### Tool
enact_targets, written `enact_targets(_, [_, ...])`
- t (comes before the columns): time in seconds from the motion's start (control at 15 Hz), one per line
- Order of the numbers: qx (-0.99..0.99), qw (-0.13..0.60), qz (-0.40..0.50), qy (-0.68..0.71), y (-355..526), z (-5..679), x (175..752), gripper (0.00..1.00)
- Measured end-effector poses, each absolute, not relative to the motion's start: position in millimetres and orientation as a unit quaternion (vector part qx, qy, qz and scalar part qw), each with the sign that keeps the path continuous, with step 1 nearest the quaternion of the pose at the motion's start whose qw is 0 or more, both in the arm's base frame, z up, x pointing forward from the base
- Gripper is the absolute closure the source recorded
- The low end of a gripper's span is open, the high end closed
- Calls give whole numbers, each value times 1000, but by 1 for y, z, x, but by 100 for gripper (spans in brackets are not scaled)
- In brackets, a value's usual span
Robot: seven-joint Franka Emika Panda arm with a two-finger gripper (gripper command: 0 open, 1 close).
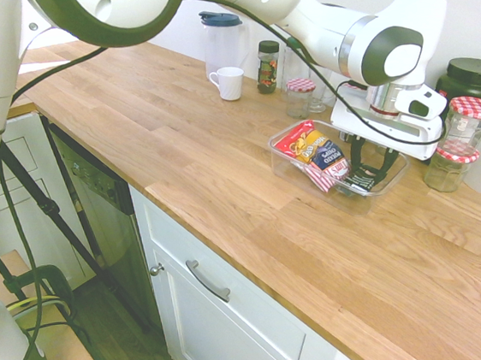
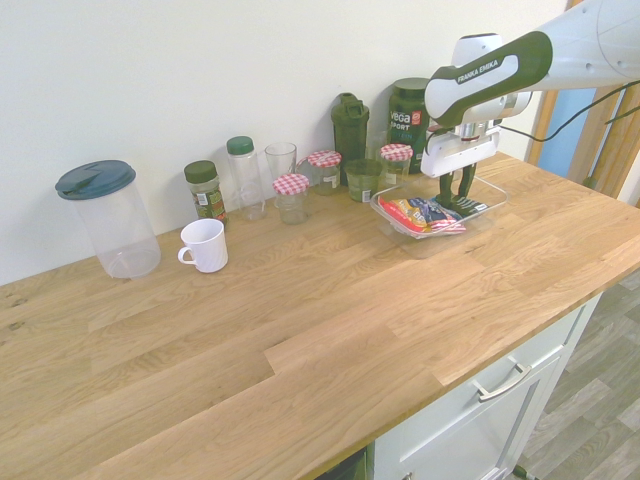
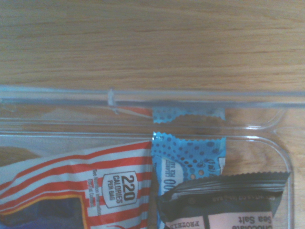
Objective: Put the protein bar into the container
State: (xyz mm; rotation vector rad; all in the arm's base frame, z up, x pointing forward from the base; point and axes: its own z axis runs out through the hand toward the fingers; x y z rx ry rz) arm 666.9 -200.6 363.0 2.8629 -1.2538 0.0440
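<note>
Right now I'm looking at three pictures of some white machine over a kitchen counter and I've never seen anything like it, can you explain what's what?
The white machine is a robot arm. Its tool, two dark fingers pointing straight down, is reaching into a clear plastic container on the wooden countertop.

Two pictures come from cameras standing in the room, on opposite sides of the arm. The third, close-up picture comes from a camera on the arm's wrist, looking down into the container.

The tool is shut on a protein bar in a black wrapper, already low inside the container. Beside the bar lie a red-striped snack packet and a blue packet.

Also on the counter: a white mug, a clear jug with a dark lid, jars with red-checked lids, and dark tubs and shakers along the wall.
</note>
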Motion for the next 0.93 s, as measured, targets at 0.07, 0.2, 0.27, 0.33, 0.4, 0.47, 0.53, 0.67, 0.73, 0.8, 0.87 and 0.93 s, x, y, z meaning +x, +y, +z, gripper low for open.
enact_targets(0.07, [916, 8, 14, -401, -201, 363, 667, 0])
enact_targets(0.2, [914, 7, 13, -405, -203, 362, 666, 0])
enact_targets(0.27, [913, 6, 13, -407, -204, 362, 666, 0])
enact_targets(0.33, [912, 5, 13, -410, -205, 362, 665, 0])
enact_targets(0.4, [911, 4, 14, -412, -207, 362, 665, 0])
enact_targets(0.47, [910, 3, 16, -414, -209, 362, 665, 0])
enact_targets(0.53, [910, 1, 19, -415, -210, 365, 665, 0])
enact_targets(0.67, [909, -2, 32, -417, -212, 383, 663, 0])
enact_targets(0.73, [908, -5, 40, -417, -212, 397, 659, 0])
enact_targets(0.8, [907, -9, 47, -418, -210, 412, 653, 0])
enact_targets(0.87, [907, -13, 52, -418, -208, 425, 644, 0])
enact_targets(0.93, [907, -17, 56, -417, -204, 438, 635, 0])
